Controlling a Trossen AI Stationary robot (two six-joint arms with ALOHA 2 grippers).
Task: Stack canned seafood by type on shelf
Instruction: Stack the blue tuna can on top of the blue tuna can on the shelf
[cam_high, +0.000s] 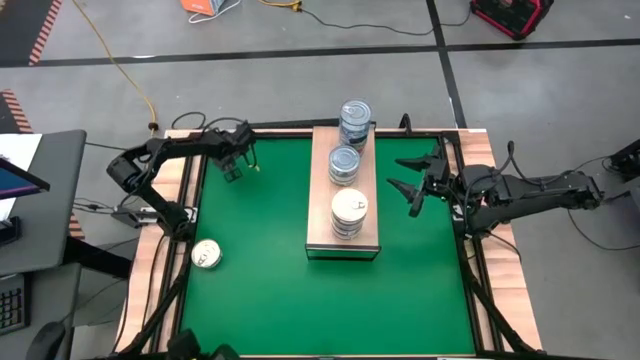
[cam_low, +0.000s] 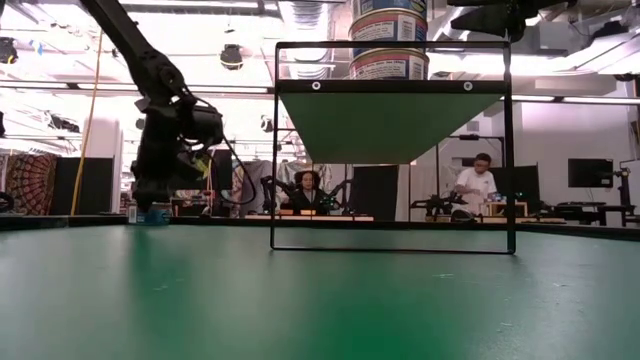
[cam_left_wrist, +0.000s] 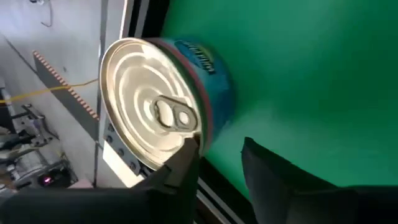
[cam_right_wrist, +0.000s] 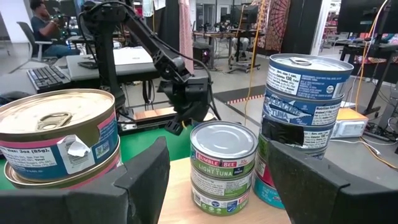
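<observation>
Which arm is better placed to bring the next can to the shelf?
Left. The left gripper is at a blue can by the mat's left edge; the right gripper waits open beside the shelf.

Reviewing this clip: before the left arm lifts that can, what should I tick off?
1. Can sits between the left gripper's fingers: not ok.
2. Grip firm: not ok, jaws not pressing both sides.
3. Three stacks upright on the shelf: ok.
4. Right gripper open, beside the shelf, off the stacks: ok.
5. All cans shelved: not ok, another can lies on the mat.
</observation>
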